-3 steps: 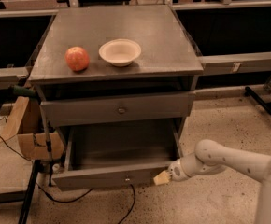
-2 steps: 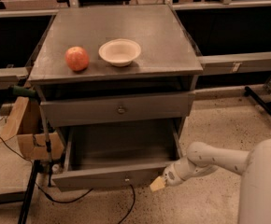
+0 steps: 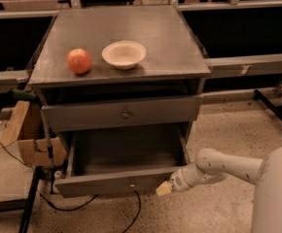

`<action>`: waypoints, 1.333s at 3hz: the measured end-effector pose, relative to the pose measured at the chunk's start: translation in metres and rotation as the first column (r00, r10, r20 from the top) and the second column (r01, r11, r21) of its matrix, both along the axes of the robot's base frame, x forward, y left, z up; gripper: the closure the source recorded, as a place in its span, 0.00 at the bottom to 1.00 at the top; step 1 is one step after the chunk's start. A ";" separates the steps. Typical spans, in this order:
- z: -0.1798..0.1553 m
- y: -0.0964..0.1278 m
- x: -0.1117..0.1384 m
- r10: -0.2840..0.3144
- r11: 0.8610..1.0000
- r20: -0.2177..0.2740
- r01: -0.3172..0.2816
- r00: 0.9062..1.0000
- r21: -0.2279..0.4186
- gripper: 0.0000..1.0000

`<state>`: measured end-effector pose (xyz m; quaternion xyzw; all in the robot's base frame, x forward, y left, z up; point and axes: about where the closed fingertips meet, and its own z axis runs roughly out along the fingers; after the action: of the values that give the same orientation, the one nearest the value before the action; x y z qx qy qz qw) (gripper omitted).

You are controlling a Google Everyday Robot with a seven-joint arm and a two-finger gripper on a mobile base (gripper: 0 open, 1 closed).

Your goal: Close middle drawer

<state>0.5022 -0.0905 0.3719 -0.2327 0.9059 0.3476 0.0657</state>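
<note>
drawer (image 3: 102, 182) open, 6 o'clock | gripper (image 3: 163, 189) at its front's 3 o'clock end | fingers look together

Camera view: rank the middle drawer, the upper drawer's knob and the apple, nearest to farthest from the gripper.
The gripper is low, by the right end of the open drawer's front.
1. middle drawer: its front is right beside the gripper.
2. upper knob: higher up, to the left.
3. apple: on the top surface, far left.
</note>
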 end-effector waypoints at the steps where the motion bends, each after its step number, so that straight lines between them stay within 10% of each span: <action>1: 0.017 -0.016 0.021 -0.134 0.991 0.063 0.133 0.989 0.016 1.00; 4: 0.046 -0.038 0.051 -0.302 0.953 0.150 0.300 0.942 0.037 1.00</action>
<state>0.5531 -0.1284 0.4181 -0.1174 0.9206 0.3207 0.1893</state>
